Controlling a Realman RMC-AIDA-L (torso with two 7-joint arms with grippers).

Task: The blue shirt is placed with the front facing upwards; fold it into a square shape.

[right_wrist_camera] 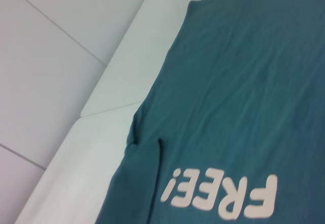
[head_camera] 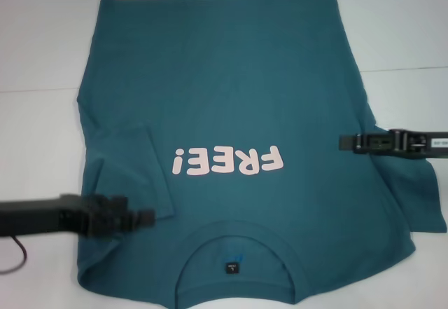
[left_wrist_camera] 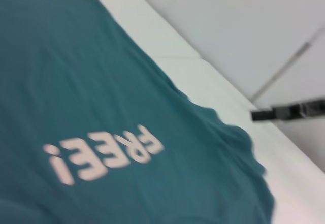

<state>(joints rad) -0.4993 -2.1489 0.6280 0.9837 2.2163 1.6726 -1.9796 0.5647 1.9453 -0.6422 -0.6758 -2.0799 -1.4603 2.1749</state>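
Observation:
The blue shirt (head_camera: 245, 92) lies flat on the white table (head_camera: 42, 43), front up, with its pink "FREE!" print (head_camera: 229, 160) upside down to me. Its collar (head_camera: 234, 235) and black label (head_camera: 231, 267) are at the near edge. The left sleeve (head_camera: 133, 172) is folded inward over the body. My left gripper (head_camera: 148, 216) hovers over that folded sleeve, beside the collar. My right gripper (head_camera: 343, 142) is at the shirt's right edge, above the spread right sleeve (head_camera: 413, 197). The left wrist view shows the shirt (left_wrist_camera: 101, 82) and the right gripper (left_wrist_camera: 256, 115) beyond it.
White table surface surrounds the shirt, with a seam line (head_camera: 406, 67) across the far part. A dark cable (head_camera: 17, 253) loops below my left arm. The right wrist view shows the shirt (right_wrist_camera: 244, 82), the sleeve fold (right_wrist_camera: 147, 153) and the table's far edge (right_wrist_camera: 117, 66).

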